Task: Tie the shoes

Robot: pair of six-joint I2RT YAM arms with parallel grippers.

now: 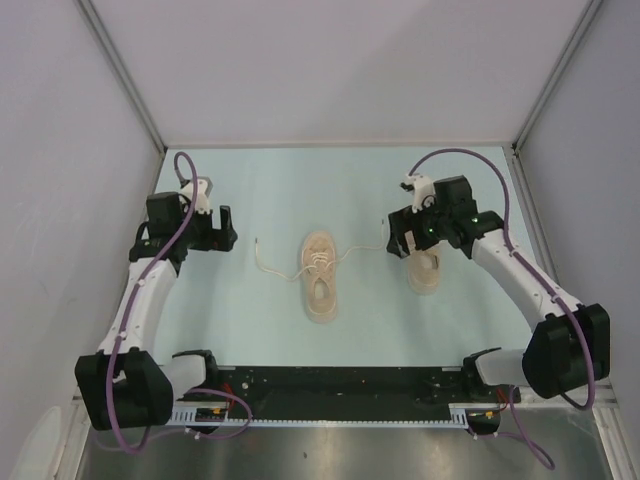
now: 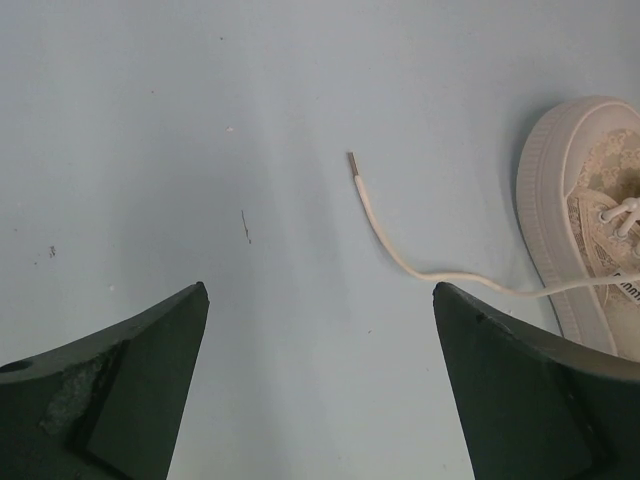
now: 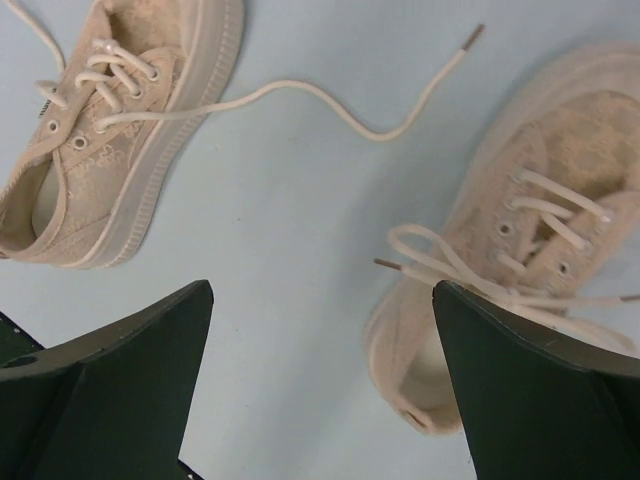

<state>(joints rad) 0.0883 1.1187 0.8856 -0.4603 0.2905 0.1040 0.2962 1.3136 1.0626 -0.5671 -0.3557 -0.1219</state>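
a: where's the pair?
b: both on the pale blue table [image 1: 260, 190]. the middle shoe [image 1: 320, 278] lies between the two arms, toe toward the far wall, heel toward the bases. the second shoe [image 1: 426, 275] is off to its right, partly hidden under the right gripper [image 1: 405, 243] in the top view.
a: tied?
b: not the middle shoe. its left lace [image 2: 400, 255] trails across the table toward the left gripper [image 1: 226, 228], the tip lying flat on the surface. its right lace [image 3: 330, 100] snakes toward the second shoe and ends near that toe.
a: and the second shoe?
b: its laces [image 3: 440, 255] are tied in a bow over the tongue, both tips free.
a: fingers?
b: both pairs spread wide, nothing between them. the left gripper hangs well to the left of the middle shoe, touching neither shoe nor lace. the right gripper hovers over the second shoe without gripping it.
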